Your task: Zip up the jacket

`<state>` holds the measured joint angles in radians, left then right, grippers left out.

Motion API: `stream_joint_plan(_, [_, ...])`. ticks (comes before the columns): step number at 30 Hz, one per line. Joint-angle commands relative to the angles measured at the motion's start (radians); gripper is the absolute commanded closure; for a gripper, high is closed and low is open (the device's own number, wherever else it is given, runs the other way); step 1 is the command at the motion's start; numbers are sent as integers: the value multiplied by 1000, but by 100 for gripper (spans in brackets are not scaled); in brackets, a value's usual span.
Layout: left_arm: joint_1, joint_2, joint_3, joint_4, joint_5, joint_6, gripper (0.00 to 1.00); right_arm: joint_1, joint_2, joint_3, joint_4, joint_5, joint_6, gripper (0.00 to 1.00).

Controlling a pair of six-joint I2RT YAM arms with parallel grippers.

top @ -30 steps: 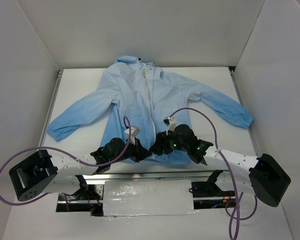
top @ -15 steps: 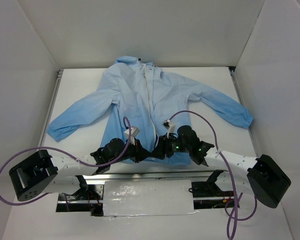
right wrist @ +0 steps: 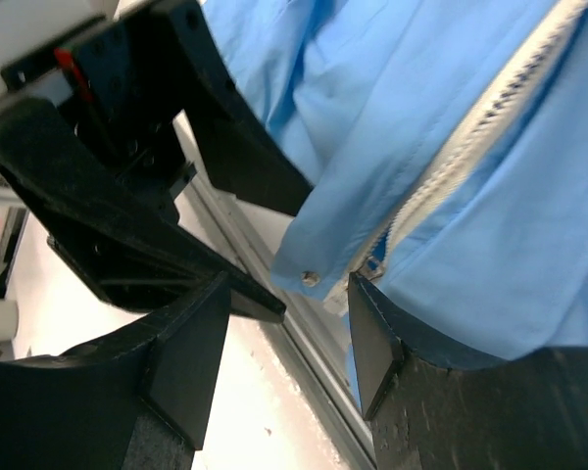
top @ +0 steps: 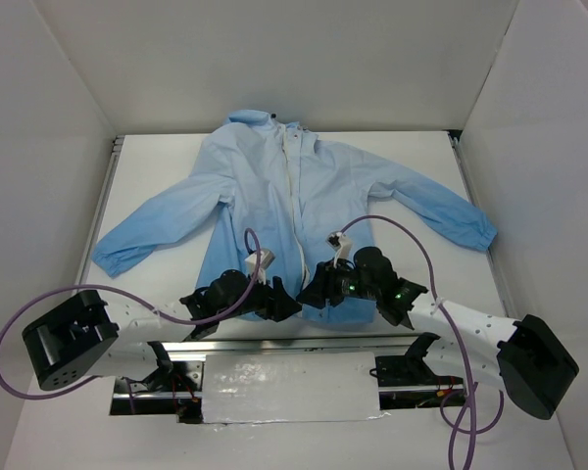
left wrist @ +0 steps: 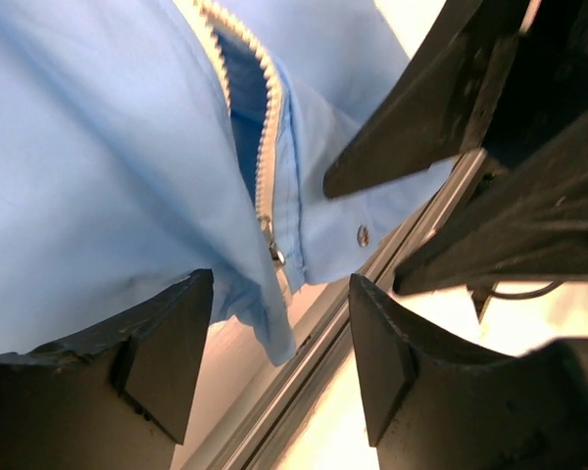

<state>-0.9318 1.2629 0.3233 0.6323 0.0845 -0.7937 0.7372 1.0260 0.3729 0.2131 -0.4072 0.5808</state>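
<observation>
Left tool just goes from pressed together to spread, releasing the jacket hem by the slider; jacket flat on counter, right tool spread too, zip unstarted, probably regrasping.

Jacket hem centre beneath left gripper and right gripper in top view; sleeves outside wrist views

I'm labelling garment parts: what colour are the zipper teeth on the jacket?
Off-white zipper teeth against the light-blue jacket, clearest in the left wrist view.
</observation>
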Motion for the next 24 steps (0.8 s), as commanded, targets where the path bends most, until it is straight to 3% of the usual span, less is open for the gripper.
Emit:
stream_joint_plan(1, [-7,30,31,4,38,-16,31,-10,-15,11,8,51,10,42])
stream_joint_plan(8, [-7,93,37,18,69,-25,35,-12,-44,23,-24,38,-2,42])
stream_joint_plan(10, [-7,105,40,32,75,-27,48,-13,-37,24,-32,22,-10,42])
stream_joint_plan(12, [-7,115,46,29,74,-26,70,-12,-40,23,-37,18,-13,42])
stream_joint_plan(14, [-6,121,46,38,77,-24,72,-13,-50,15,-44,-8,-25,42])
stream_joint_plan(17, [-7,138,46,66,75,-18,96,-10,-60,6,-44,-79,-50,42])
stream_joint_plan(24, [-6,161,43,196,112,-22,100,-10,-9,-5,-21,-76,-65,42])
